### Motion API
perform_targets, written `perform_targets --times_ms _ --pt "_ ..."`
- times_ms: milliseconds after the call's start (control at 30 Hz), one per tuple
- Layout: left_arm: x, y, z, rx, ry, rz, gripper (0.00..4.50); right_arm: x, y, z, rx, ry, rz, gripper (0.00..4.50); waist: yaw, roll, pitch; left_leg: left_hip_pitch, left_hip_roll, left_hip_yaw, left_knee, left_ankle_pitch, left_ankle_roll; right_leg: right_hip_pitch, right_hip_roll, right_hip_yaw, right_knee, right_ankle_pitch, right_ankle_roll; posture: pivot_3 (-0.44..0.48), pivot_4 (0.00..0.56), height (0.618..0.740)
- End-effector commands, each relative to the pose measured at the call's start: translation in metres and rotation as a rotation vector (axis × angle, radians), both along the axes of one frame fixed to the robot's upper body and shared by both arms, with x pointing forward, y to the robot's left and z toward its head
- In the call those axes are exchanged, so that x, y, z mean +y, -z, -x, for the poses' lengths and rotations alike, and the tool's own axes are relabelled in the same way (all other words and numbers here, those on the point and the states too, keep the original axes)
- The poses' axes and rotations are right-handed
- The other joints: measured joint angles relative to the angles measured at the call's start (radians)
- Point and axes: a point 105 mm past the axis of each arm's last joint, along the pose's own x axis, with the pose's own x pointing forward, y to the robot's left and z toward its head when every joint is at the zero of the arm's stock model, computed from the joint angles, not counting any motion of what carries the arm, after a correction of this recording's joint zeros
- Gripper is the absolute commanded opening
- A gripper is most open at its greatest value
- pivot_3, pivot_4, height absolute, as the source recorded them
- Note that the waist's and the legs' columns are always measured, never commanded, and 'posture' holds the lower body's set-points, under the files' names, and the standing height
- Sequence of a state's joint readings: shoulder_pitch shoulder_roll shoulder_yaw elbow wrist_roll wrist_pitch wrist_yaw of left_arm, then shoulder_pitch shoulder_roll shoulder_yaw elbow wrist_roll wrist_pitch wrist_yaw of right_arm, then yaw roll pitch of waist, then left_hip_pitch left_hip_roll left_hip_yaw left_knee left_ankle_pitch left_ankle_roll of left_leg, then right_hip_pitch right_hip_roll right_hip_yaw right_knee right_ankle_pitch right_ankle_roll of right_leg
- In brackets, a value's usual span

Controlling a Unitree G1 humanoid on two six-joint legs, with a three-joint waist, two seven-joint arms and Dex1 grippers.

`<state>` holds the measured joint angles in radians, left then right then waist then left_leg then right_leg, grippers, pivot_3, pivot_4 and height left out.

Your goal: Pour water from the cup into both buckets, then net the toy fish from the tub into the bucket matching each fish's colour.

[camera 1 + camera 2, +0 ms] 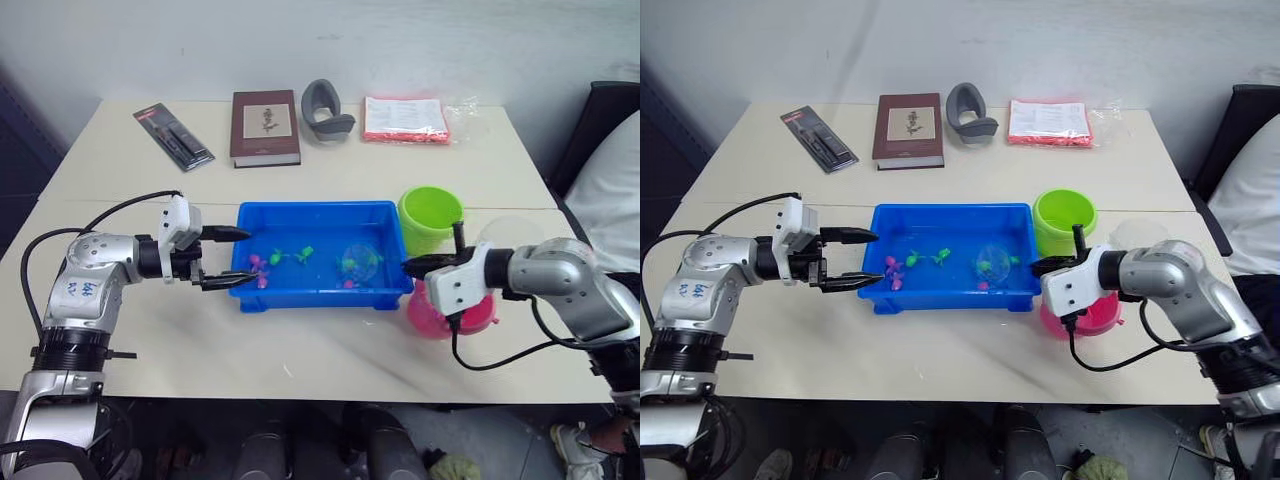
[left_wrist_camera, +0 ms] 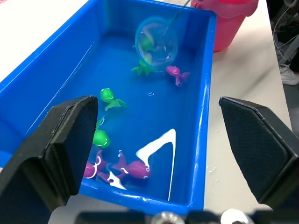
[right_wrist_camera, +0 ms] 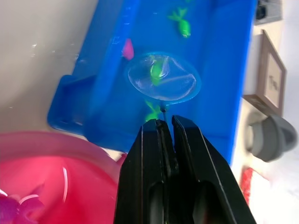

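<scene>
The right gripper (image 3: 166, 128) has its fingers clamped on the thin handle of the net (image 3: 163, 77), whose hoop sits in the tub (image 1: 390, 222) around a green fish (image 3: 155, 71), likely to scoop it toward the green bucket (image 1: 430, 215). The left gripper (image 1: 232, 258), fingers apart, holds nothing at the tub's end, probably to steady it. The pink bucket (image 3: 42, 186) stands just beside the tub.

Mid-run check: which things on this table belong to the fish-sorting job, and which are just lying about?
In the job:
blue tub
green and pink toy fish
small round net, held by the right gripper
green bucket
pink bucket
clear cup, behind the right arm

Lying about:
brown book
packaged tool
grey curved object
red-edged packet
</scene>
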<state>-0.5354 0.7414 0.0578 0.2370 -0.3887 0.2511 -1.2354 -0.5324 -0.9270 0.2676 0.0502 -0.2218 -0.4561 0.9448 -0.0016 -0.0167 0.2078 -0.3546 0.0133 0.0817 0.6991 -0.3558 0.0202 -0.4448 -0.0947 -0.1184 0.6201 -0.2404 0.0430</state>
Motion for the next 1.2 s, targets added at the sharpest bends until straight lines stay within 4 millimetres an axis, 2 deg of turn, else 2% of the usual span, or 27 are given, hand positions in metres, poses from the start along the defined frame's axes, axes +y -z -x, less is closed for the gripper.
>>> perform_targets --times_ms 33,167,467,700,833,967,1100,1200 --pt "0.003 -0.014 0.004 -0.053 -0.011 0.008 4.46 0.002 -0.011 -0.006 -0.060 0.001 0.008 0.00 0.000 0.000 0.000 0.000 0.000 0.000 0.000 0.000 0.000 0.000 0.000 0.000 0.000 0.000 0.000 0.000 0.150 0.740" --pt "0.004 -0.016 0.006 -0.053 -0.022 0.011 4.46 0.005 -0.018 -0.013 -0.080 0.005 0.014 0.00 -0.001 0.000 0.000 0.000 0.000 0.000 0.000 0.000 0.000 0.000 0.000 0.000 0.000 0.000 0.000 0.000 0.150 0.740" --pt "0.007 -0.015 0.010 -0.051 -0.039 0.012 4.46 0.015 0.005 -0.006 0.016 -0.072 0.100 0.00 -0.001 0.000 0.000 0.000 0.000 0.000 0.000 0.000 -0.001 0.000 0.000 0.000 0.000 0.000 0.000 0.000 0.150 0.740" --pt "0.009 -0.017 0.012 -0.055 -0.046 0.014 4.46 0.033 0.012 0.002 0.128 -0.073 0.051 0.00 -0.001 0.000 0.000 0.000 0.000 0.000 0.000 0.000 -0.001 0.000 0.000 0.000 0.001 0.000 0.000 0.000 0.150 0.740" --pt "0.010 -0.017 0.012 -0.055 -0.049 0.011 4.46 0.043 0.012 0.008 0.230 -0.042 -0.043 0.00 -0.001 0.000 0.000 0.000 0.001 0.000 0.000 0.000 -0.001 0.000 0.000 0.000 0.001 0.000 0.000 0.000 0.150 0.740" --pt "0.011 -0.017 0.011 -0.057 -0.052 0.009 4.46 0.053 0.002 0.005 0.304 -0.003 -0.177 0.00 -0.001 0.000 0.000 0.000 0.001 0.000 0.000 0.000 -0.001 0.000 0.000 0.000 0.001 0.000 0.000 0.000 0.150 0.740" --pt "0.012 -0.018 0.010 -0.059 -0.054 0.006 4.46 0.055 -0.004 0.002 0.379 0.058 -0.308 0.00 0.000 0.000 0.000 0.000 0.001 0.000 0.000 0.000 -0.001 0.000 0.000 0.000 0.001 0.000 0.000 0.000 0.150 0.740" --pt "0.013 -0.018 0.010 -0.060 -0.056 0.004 4.46 0.055 -0.017 -0.001 0.408 0.088 -0.422 0.00 0.000 0.000 0.000 0.000 0.001 0.000 0.000 0.000 -0.001 0.000 0.000 0.000 0.001 0.000 0.000 0.000 0.150 0.740"
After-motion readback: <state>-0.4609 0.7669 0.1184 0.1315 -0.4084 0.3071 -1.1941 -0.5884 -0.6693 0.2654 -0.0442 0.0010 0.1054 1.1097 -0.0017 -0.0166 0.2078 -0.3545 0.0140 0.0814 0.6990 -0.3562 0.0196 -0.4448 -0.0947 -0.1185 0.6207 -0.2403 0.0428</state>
